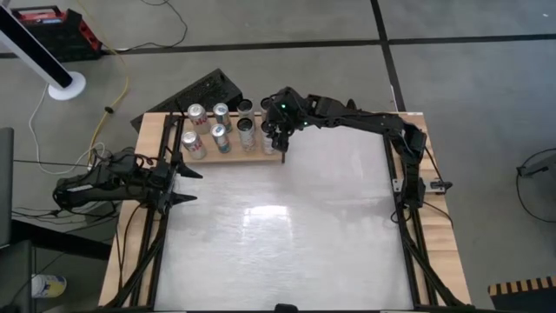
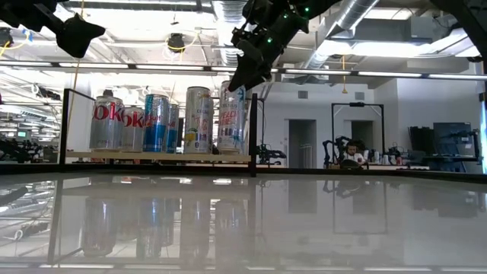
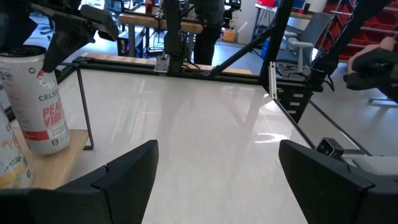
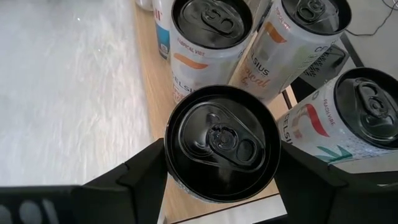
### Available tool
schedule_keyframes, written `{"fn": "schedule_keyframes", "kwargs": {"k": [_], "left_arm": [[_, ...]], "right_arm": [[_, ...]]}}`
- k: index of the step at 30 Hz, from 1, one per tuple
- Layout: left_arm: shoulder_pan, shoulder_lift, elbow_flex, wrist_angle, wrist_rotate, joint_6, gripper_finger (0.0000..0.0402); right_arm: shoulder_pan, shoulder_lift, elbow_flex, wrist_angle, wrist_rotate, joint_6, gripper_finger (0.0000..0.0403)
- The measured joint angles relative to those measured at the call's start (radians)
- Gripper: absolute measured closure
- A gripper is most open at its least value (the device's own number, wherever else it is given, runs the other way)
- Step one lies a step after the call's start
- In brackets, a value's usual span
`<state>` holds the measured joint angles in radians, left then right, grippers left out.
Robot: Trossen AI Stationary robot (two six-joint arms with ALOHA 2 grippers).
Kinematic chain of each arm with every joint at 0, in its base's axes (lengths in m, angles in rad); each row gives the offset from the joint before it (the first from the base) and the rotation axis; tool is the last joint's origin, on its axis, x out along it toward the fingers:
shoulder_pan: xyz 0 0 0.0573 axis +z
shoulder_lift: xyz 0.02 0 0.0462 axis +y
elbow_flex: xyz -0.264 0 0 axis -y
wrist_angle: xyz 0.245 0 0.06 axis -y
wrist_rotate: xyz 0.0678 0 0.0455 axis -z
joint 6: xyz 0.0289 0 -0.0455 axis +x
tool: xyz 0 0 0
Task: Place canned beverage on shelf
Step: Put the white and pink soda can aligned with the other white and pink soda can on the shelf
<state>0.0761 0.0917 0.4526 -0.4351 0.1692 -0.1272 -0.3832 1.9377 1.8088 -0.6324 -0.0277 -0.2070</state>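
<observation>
The right gripper (image 1: 275, 132) hangs over the right end of the shelf (image 1: 208, 157) at the counter's (image 1: 287, 226) far left corner, its fingers (image 4: 146, 168) set on either side of a black-topped can (image 4: 222, 142) — the can stands on the wood beside other Celsius cans (image 4: 211, 31) and two Diet Coke cans (image 2: 107, 122). The left gripper (image 1: 184, 185) waits, fingers spread wide and empty, just in front of the shelf — above the counter's left edge.

Right gripper (image 4: 217, 163) closed on a can; left gripper (image 3: 217, 168) spread wide.
</observation>
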Motion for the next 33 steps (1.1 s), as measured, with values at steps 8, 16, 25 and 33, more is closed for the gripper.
{"fn": "schedule_keyframes", "kwargs": {"k": [8, 16, 25, 33], "left_arm": [[0.0, 0.0, 0.0, 0.0, 0.0, 0.0, 0.0084], [0.0, 0.0, 0.0, 0.0, 0.0, 0.0, 0.0084], [0.0, 0.0, 0.0, 0.0, 0.0, 0.0, 0.0084], [0.0, 0.0, 0.0, 0.0, 0.0, 0.0, 0.0084]], "right_arm": [[0.0, 0.0, 0.0, 0.003, 0.001, 0.003, 0.0129], [0.0, 0.0, 0.0, 0.004, 0.001, 0.011, 0.0129], [0.002, 0.0, 0.0, 0.004, 0.002, 0.0, 0.0129], [0.003, 0.0, 0.0, 0.004, 0.004, 0.008, 0.0129]]}}
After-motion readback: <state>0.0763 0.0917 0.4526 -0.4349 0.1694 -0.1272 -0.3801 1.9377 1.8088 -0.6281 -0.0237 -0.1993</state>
